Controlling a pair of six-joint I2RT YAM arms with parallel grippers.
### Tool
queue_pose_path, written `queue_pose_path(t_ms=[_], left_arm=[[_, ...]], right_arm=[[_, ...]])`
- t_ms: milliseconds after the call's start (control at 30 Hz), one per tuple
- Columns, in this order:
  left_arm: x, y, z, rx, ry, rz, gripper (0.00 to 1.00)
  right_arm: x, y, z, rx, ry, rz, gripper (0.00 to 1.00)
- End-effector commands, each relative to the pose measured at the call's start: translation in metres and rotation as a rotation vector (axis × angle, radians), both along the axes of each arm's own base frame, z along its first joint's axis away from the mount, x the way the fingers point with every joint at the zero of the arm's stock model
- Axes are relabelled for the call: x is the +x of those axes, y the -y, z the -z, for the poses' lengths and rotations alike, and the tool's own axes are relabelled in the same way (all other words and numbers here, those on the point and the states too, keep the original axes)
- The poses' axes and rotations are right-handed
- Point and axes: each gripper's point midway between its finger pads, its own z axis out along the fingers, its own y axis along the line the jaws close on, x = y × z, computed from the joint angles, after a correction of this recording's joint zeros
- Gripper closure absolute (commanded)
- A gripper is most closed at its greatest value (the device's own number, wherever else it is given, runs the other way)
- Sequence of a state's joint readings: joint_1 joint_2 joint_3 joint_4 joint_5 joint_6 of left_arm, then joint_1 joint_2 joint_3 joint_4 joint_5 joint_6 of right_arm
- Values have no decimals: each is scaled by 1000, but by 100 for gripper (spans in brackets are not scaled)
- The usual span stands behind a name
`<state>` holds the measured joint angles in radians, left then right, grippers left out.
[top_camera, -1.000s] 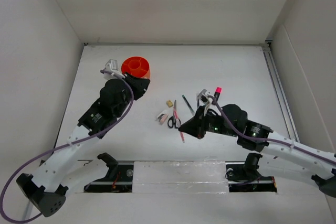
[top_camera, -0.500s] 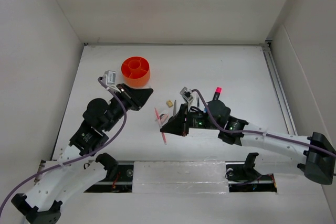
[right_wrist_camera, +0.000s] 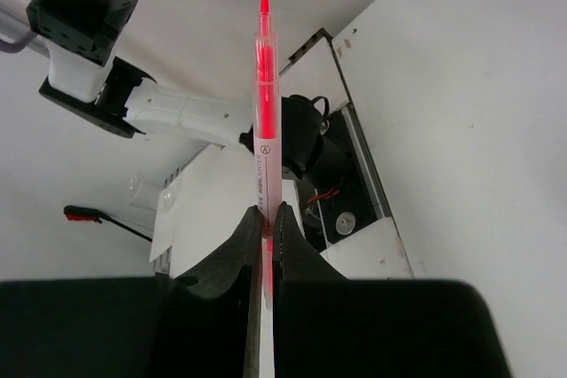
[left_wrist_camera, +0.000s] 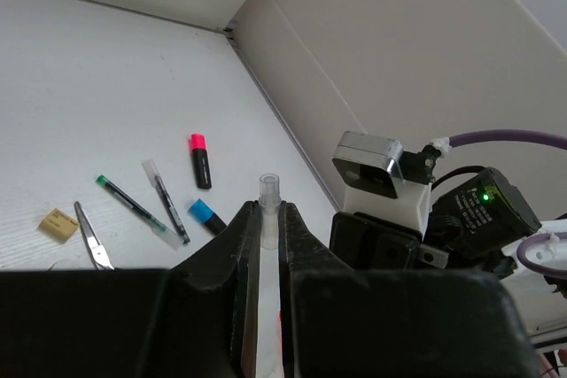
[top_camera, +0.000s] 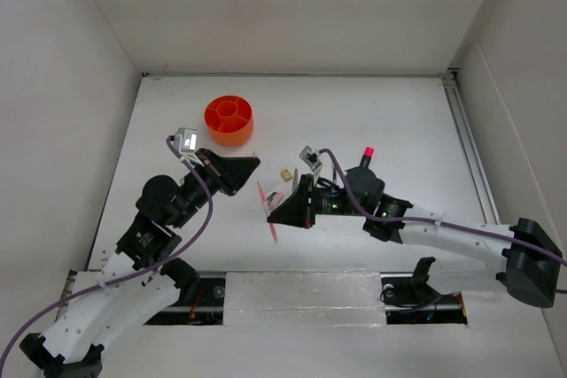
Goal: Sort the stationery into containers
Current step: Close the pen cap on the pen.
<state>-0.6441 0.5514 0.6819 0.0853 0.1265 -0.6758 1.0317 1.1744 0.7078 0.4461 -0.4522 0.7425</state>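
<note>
Crucially, the orange tub (top_camera: 229, 136) lies to the left of the right gripper (top_camera: 271, 214) and farther back on the table (top_camera: 399, 112), well apart from it. That gripper is clamped on the thin pink pen (top_camera: 262, 196), which it holds clear of the table. The pen crosses the fingers, its long axis running near to far, pointed tip toward the far side. The right arm stretches low and leftward across the middle. The left gripper (top_camera: 252, 164) is nearer the tub and hangs between tub and pen. Its fingers are pressed on a thin clear stick (left_wrist_camera: 268, 192), probably another pen.
</note>
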Motion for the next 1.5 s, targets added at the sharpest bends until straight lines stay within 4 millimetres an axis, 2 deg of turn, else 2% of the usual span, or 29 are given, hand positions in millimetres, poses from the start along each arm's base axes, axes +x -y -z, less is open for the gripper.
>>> queue_pose_path(t_ms=[0, 133, 367, 400, 567, 733, 900, 933, 967, 1300, 1467], left_arm=[[-5, -1, -21, -25, 85, 13, 100], [-4, -3, -23, -18, 89, 3, 100], [-2, -3, -18, -12, 80, -6, 100], [-2, -3, -20, -18, 87, -7, 100], [2, 0, -16, -7, 73, -6, 100], [2, 0, -16, -7, 73, -6, 100], [2, 0, -16, -7, 73, -6, 100], [2, 0, -16, -7, 73, -6, 100], [4, -1, -9, 4, 58, -15, 100], [4, -1, -9, 4, 57, -15, 100], [5, 0, 0, 15, 43, -15, 100]], right_arm=[[11, 0, -34, 96, 65, 16, 100], [23, 4, -34, 95, 67, 42, 100], [29, 9, -34, 93, 69, 45, 100], [30, 8, -38, 101, 74, 45, 100], [30, 3, -34, 88, 76, 22, 100], [31, 2, -43, 103, 87, 22, 100], [31, -1, -36, 88, 77, 13, 100], [31, -1, -40, 96, 82, 13, 100], [31, -1, -40, 96, 82, 13, 100], [33, -3, -41, 96, 82, 13, 100], [31, -3, -41, 95, 82, 4, 100]])
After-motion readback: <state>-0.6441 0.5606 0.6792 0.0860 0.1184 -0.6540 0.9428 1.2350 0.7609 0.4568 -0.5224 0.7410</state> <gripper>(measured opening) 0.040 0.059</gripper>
